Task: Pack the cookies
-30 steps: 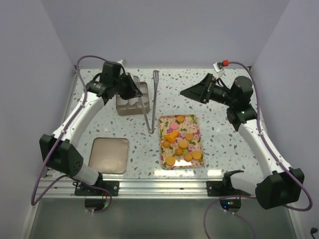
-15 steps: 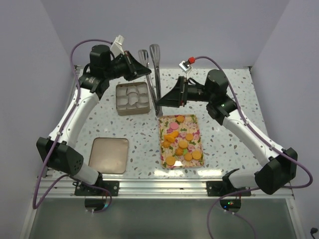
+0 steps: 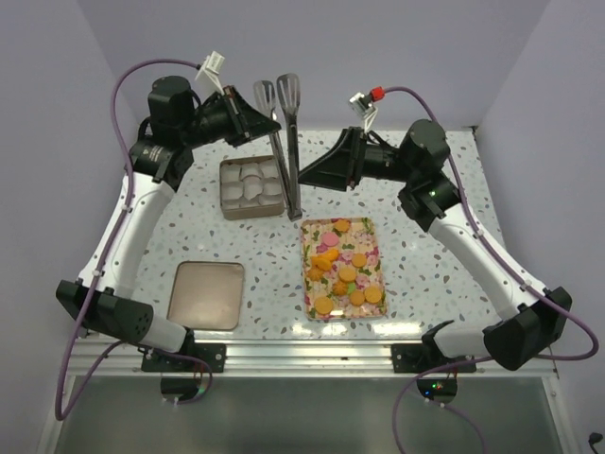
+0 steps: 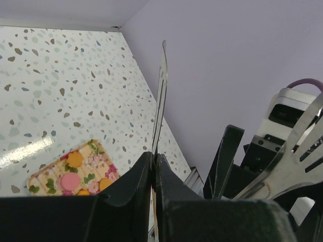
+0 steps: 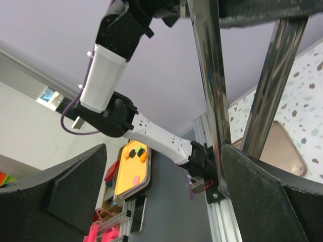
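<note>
The left claw [image 3: 263, 112] is raised over the far left of the table [image 3: 425, 274]. It is clamped on one arm of the tongs [image 3: 284, 142]. The left wrist view shows its fingers [image 4: 136, 181] pressed together on that thin steel strip. The tongs' other arm, with its slotted end, stands free to the right.

From above, the tongs have their two wide ends at the far side. Their joined end points near, just beyond the far edge of the tray [image 3: 303, 270].

The right claw [image 3: 307, 180] reaches in from the right with its jaws wide apart and grips nothing. In its wrist view one tong arm passes just left of the right-hand finger, the other behind it. Whether they touch it cannot be told.

The cookies [image 3: 347, 272] lie in the flowered tray, right of centre and towards the near side. Most are orange, with a pink one towards the far end. Neither claw is near them.

A box [image 3: 251, 186] of white paper cups sits left of the tongs. A shallow square tin [image 3: 207, 295] lies at the near left.
</note>
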Robot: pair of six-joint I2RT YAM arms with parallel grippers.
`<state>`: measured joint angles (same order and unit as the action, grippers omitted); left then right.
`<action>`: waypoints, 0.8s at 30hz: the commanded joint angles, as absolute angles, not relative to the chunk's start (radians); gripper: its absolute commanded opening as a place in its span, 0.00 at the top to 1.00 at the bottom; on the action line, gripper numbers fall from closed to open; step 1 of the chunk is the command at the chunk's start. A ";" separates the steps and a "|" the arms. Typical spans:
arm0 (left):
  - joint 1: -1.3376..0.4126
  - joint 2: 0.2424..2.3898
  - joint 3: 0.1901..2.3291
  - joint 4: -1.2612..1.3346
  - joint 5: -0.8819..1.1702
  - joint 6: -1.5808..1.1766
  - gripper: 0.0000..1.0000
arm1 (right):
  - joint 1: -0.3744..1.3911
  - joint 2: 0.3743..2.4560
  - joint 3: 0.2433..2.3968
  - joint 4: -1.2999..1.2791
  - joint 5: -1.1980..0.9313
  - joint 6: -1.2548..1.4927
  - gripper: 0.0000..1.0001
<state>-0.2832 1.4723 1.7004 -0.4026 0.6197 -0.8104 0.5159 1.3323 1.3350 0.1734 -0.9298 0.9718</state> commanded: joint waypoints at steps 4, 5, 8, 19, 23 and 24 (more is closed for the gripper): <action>-0.282 1.417 1.750 -0.437 0.643 -0.790 1.00 | 0.515 1.299 1.454 0.022 -0.870 0.888 0.01; -0.281 1.414 1.750 -0.436 0.646 -0.792 1.00 | 0.514 1.298 1.463 0.003 -0.862 0.846 0.01; -0.282 1.402 1.750 -0.420 0.661 -0.798 1.00 | 0.514 1.302 1.480 -0.051 -0.844 0.816 0.01; -0.284 1.387 1.750 -0.339 0.716 -0.859 1.00 | 0.517 1.377 1.456 0.086 -0.868 0.880 0.01; -0.288 1.387 1.720 -0.276 0.739 -0.893 1.00 | 0.528 1.414 1.460 0.141 -0.882 0.903 0.01; -0.293 1.384 1.706 -0.232 0.752 -0.917 1.00 | 0.529 1.422 1.462 0.176 -0.885 0.913 0.01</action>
